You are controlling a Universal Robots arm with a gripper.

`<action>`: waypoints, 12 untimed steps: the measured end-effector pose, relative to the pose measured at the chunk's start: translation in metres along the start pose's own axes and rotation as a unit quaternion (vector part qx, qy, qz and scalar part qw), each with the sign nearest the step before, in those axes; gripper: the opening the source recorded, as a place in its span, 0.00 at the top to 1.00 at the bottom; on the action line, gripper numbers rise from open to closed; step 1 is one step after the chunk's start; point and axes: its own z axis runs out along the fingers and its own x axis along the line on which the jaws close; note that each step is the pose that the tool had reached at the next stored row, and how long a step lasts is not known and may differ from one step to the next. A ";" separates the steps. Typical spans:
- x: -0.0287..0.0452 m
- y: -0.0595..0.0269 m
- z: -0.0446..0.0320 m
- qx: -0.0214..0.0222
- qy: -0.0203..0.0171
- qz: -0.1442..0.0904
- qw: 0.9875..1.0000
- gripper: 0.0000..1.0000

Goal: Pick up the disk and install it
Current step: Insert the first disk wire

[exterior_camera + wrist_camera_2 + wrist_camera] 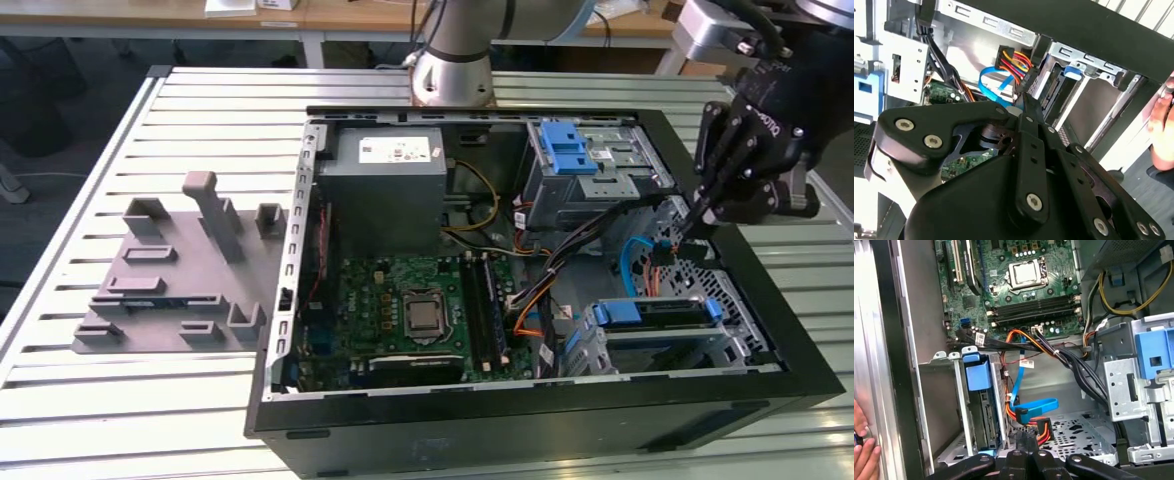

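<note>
A black, angular-linked robot gripper (687, 232) hangs inside the open black steel computer case (534, 420), its fingertips drawn together among the blue ribbon-flat data cable (1036, 405) and the red-and-yellow power connector (1043, 430), with nothing clearly between them. The disk, a flat silver hard drive on blue plastic rails (650, 313), already sits in the lower bay of perforated silver sheet metal (727, 345), near the case's front corner on the exterior view's right; in the first wrist view its blue tab (977, 375) stands at the bay's mouth. By the look of it the drive is seated and the cabling is what remains. The green circuit board (400, 310) gleams inside the case, which stands on a ribbed pale metal surface (160, 400).
</note>
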 end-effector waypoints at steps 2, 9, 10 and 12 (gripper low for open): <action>-0.0005 -0.0015 0.0009 0.000 0.001 0.001 1.000 0.89; -0.0015 -0.0045 0.0060 0.000 0.008 0.023 1.000 0.75; -0.0016 -0.0046 0.0067 -0.001 0.008 0.027 1.000 0.75; -0.0021 -0.0047 0.0082 -0.001 0.010 0.034 0.999 0.74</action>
